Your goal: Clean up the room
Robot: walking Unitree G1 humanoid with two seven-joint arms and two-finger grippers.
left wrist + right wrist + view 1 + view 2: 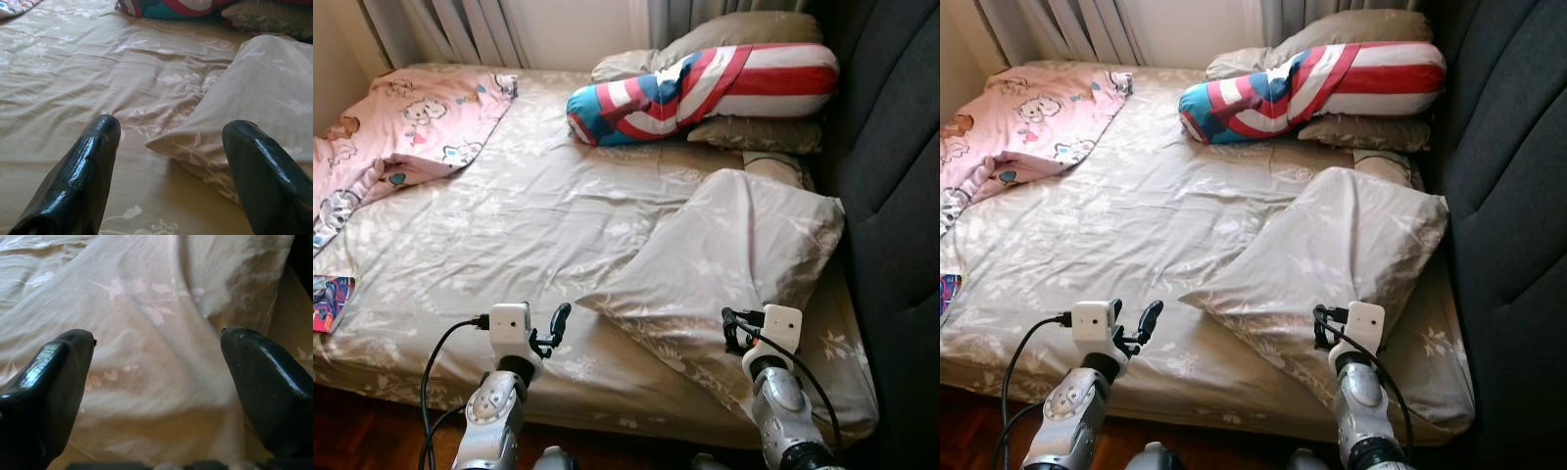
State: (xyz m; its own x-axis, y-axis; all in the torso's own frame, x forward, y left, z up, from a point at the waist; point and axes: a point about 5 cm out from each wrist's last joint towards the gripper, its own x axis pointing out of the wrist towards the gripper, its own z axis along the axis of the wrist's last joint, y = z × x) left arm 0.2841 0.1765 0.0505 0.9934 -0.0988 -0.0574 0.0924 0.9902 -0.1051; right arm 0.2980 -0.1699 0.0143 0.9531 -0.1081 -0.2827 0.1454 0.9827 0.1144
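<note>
Pillow point(734, 264) lies askew on bed point(509, 245), right side. Soft, light, floppy; likely sags if pinched. Both pincers apart: right pincer point(736, 331) over near edge, left pincer point(551, 331) beside corner. Take corner plus edge.

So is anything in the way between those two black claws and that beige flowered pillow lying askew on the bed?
Nothing visible is. The right gripper, open, hovers directly over the beige floral pillow. The left gripper, also open, faces the pillow's near corner with bare beige floral bedsheet between them.
</note>
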